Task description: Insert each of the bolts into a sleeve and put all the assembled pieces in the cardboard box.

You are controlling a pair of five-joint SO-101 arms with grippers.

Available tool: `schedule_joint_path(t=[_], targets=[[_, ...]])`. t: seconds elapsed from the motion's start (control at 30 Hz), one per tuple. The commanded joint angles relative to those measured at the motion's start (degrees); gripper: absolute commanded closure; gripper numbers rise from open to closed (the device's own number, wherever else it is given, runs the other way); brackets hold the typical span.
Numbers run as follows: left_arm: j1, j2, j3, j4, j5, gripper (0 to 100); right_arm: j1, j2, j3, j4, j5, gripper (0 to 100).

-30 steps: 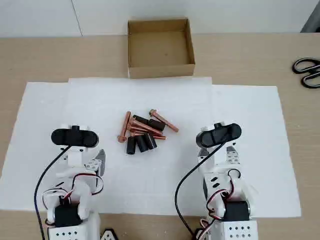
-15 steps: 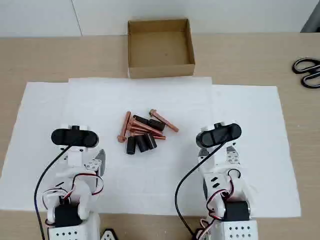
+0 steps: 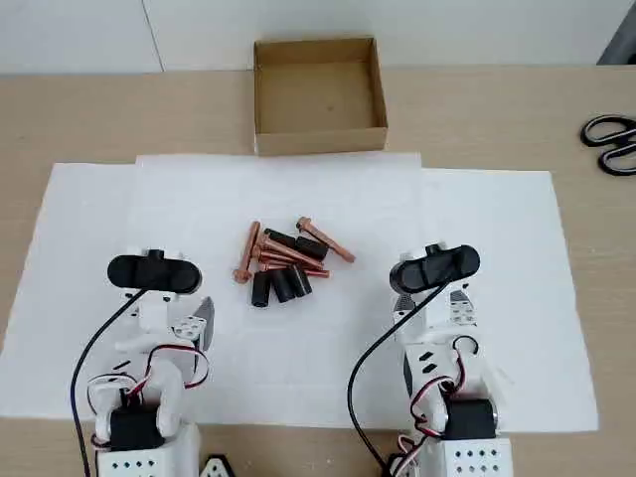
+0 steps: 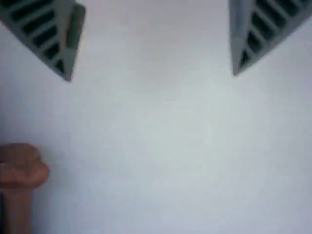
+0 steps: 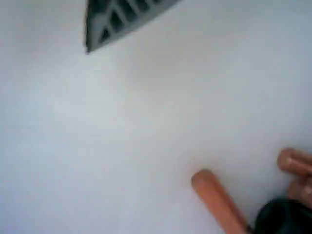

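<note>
While folded low at the near edge of the white paper, pointed down at the sheet, one arm near left, the other near right. Found the left gripper spread open, gripping nothing. Could not tell open from closed for the right gripper. Saw copper bolts and black sleeves heaped between the arms, slightly farther out; cardboard box beyond, at the paper's far edge.

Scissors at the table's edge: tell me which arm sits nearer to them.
Right. The right arm is on the scissors' side of the bolt pile; the left arm is across the pile, farther off.
</note>
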Motion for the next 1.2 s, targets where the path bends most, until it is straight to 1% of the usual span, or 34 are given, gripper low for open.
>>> schedule_joint_path(t=[0.0, 0.23, 0.47, 0.6, 0.73, 0.9, 1.07, 1.17], targets=[[0.35, -0.62, -1.45, 0.09, 0.26, 80, -0.04, -0.75, 0.44, 0.13, 0.09, 82.1], [0.35, -0.62, -1.45, 0.09, 0.26, 80, -0.04, -0.75, 0.44, 0.13, 0.09, 82.1], [0.35, -0.62, -1.10, -2.29, 0.35, 80, -0.13, -0.75, 0.44, 0.04, 0.00, 82.1], [-0.09, -0.62, 0.13, -6.07, 0.35, 80, 0.04, -0.75, 0.44, -0.22, 0.09, 82.1], [-0.26, -0.53, 0.13, -6.15, 0.35, 80, 0.40, -0.75, 0.44, 0.04, 0.35, 82.1], [-5.80, -0.35, -2.33, -4.40, 0.35, 80, 0.48, -0.75, -0.62, 0.22, 0.79, 82.1], [-8.79, -0.26, -3.82, -0.35, 0.18, 80, 3.82, -0.75, -8.18, 3.30, 9.05, 82.1], [-9.05, -0.26, -5.49, 0.00, -1.67, 80, 8.13, -0.75, -12.04, 4.18, 10.11, 82.1]])
